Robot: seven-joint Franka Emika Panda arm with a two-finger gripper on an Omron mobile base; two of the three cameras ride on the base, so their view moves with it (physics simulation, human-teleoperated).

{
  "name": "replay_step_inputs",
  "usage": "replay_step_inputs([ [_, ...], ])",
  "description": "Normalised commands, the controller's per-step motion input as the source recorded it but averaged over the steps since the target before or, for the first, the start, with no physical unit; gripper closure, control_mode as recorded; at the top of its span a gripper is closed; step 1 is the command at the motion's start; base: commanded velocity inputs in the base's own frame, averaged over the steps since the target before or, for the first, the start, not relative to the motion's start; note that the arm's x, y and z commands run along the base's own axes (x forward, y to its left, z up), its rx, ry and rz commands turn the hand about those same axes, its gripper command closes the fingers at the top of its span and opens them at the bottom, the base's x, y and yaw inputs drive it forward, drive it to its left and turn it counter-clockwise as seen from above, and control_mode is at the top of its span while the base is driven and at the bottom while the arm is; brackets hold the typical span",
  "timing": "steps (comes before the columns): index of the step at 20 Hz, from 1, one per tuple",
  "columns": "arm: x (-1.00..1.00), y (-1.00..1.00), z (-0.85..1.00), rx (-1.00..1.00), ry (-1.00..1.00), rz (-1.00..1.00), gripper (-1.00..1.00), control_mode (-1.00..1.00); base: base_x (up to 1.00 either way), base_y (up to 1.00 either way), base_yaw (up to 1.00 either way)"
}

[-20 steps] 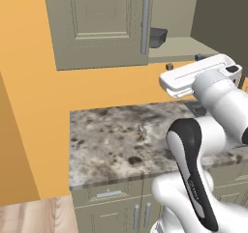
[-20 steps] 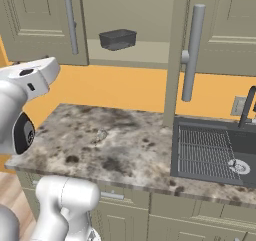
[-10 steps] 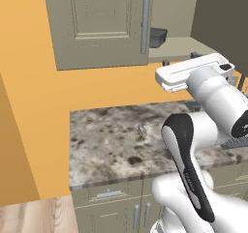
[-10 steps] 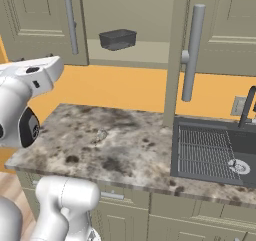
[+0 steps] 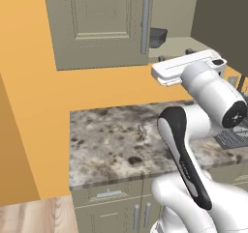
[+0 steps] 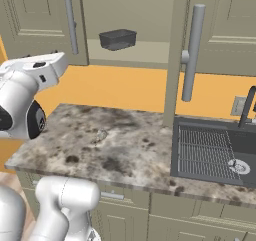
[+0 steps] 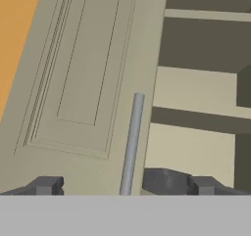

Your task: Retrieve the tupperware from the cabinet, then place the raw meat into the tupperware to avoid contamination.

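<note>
Two doors on the cabinet (image 6: pixel 215 30), its right one swung open, we see the tupperware (image 6: pixel 118 39) sitting on the shelf inside, our gripper (image 7: pixel 122 185) raised below it, fingers spread wide and empty, facing the left door's bar handle (image 7: pixel 131 144).

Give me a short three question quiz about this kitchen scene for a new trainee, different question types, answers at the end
1. True or false: the tupperware is sitting on the counter.
2. Multiple choice: the cabinet is A) fully closed, B) open on its right side, with the right door swung out, C) missing its doors.
3. Fill in: the gripper has its jaws ____, holding nothing.

Key:
1. False. It is on the shelf inside the cabinet.
2. B. The left door is shut.
3. Open. In the hand view the fingertips stand apart on either side of the left door's handle without touching it.
</note>
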Motion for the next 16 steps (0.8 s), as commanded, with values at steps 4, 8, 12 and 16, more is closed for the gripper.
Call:
replay_step_inputs([
  [4,0.24,0.06,0.0,0.0,0.0,0.0,-1.0,-1.0,0.0,0.0,0.0],
  [8,0.25,0.14,0.0,0.0,0.0,-0.01,-1.0,-1.0,0.0,0.0,0.0],
  [12,0.24,0.05,0.0,0.0,0.0,0.0,-1.0,-1.0,0.0,0.0,0.0],
  [16,0.22,0.0,0.0,0.0,0.0,0.0,-1.0,-1.0,0.0,0.0,0.0],
])
